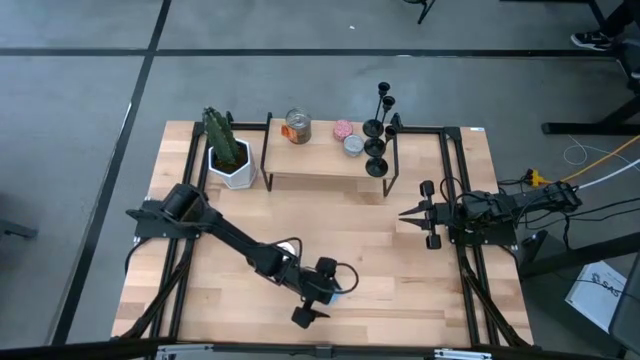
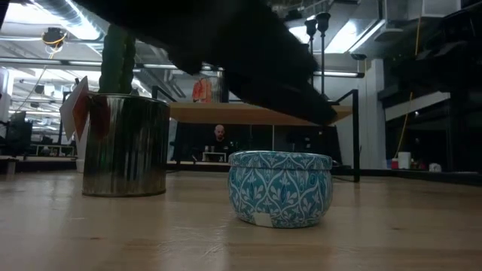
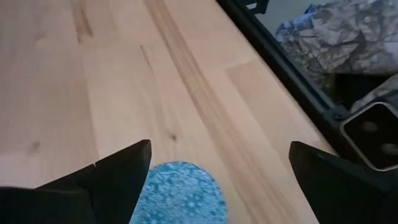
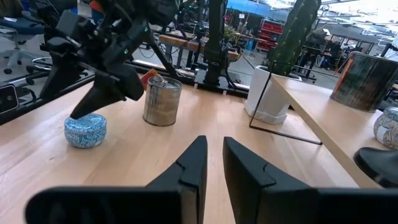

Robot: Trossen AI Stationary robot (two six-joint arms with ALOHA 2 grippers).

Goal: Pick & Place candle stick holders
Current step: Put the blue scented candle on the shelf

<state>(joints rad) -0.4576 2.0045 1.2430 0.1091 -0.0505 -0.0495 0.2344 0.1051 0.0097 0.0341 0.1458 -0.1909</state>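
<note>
Several matte-black candle stick holders (image 1: 377, 130) stand on their round bases at the right end of the wooden shelf (image 1: 320, 160); their tops (image 2: 318, 22) show in the low view. My left gripper (image 1: 322, 292) is open near the table's front edge, just above a blue patterned tin (image 3: 180, 193) that lies between its fingers, closer to one of them. That tin (image 2: 280, 188) sits flat on the table. My right gripper (image 1: 412, 213) waits shut at the right side, level, with nothing in it.
A silver tin (image 4: 163, 99) stands on the table beside my left arm. Beside the shelf is a cactus in a white pot (image 1: 228, 150); on the shelf are a can (image 1: 297, 126) and small round tins (image 1: 353, 145). Bare wood lies between the two grippers.
</note>
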